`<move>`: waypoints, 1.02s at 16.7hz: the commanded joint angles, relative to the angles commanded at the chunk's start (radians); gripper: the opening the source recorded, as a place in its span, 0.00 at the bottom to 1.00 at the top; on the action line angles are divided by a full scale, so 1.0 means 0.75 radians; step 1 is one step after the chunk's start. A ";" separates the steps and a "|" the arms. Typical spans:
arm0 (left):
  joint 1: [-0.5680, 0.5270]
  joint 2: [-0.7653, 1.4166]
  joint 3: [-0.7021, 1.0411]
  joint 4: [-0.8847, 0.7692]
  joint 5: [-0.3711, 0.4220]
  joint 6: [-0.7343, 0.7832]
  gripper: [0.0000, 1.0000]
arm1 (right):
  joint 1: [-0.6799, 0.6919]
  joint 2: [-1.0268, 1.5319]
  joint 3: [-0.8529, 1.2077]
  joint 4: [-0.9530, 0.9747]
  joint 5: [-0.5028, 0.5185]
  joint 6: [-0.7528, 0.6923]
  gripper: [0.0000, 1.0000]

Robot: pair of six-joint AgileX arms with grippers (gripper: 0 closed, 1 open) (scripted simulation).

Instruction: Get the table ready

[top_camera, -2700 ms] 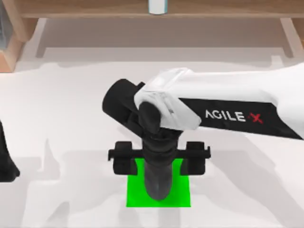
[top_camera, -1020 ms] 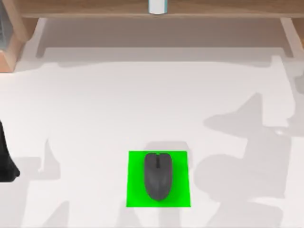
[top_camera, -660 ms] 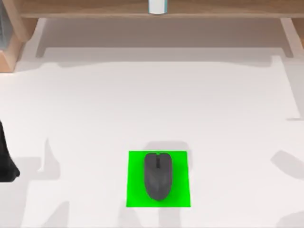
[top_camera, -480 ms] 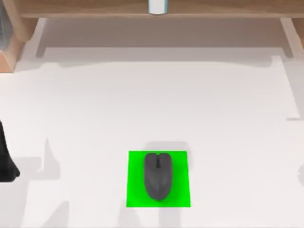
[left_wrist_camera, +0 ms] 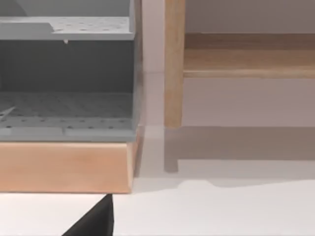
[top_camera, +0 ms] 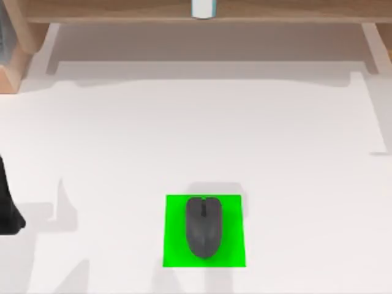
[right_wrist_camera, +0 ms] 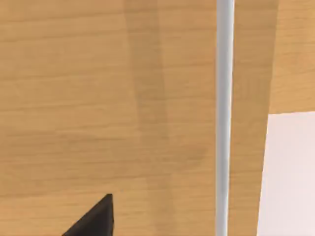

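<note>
The white table (top_camera: pixel 122 141) carries one bright green square (top_camera: pixel 173 245) near its front edge. A dark grey computer mouse (top_camera: pixel 203 226) lies on that square, lengthwise, with nothing touching it. My left arm (top_camera: pixel 7 211) stays parked as a black shape at the table's left edge. A black wedge of the left gripper (left_wrist_camera: pixel 93 221) shows low in the left wrist view. A like black wedge of the right gripper (right_wrist_camera: pixel 93 219) shows in the right wrist view, close to a wooden panel.
A light-brown wooden shelf unit (top_camera: pixel 122 12) runs along the back, with a small white object (top_camera: pixel 203 8) standing on it. The left wrist view faces a grey perforated rack (left_wrist_camera: pixel 66 78) and a wooden post (left_wrist_camera: pixel 173 64). A wooden panel (right_wrist_camera: pixel 98 98) with a pale strip (right_wrist_camera: pixel 224 118) fronts the right wrist.
My right arm, which stood over the mouse with its fingers spread, has withdrawn off the right side. Its shadow has slid off the table. The mouse stays on the green square.
</note>
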State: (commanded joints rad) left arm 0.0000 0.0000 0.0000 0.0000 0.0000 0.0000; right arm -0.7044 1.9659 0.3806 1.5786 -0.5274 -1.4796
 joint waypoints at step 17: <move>0.000 0.000 0.000 0.000 0.000 0.000 1.00 | 0.091 0.106 0.122 0.004 0.033 -0.100 1.00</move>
State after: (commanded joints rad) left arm 0.0000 0.0000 0.0000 0.0000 0.0000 0.0000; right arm -0.6362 2.0457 0.4720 1.5819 -0.5030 -1.5544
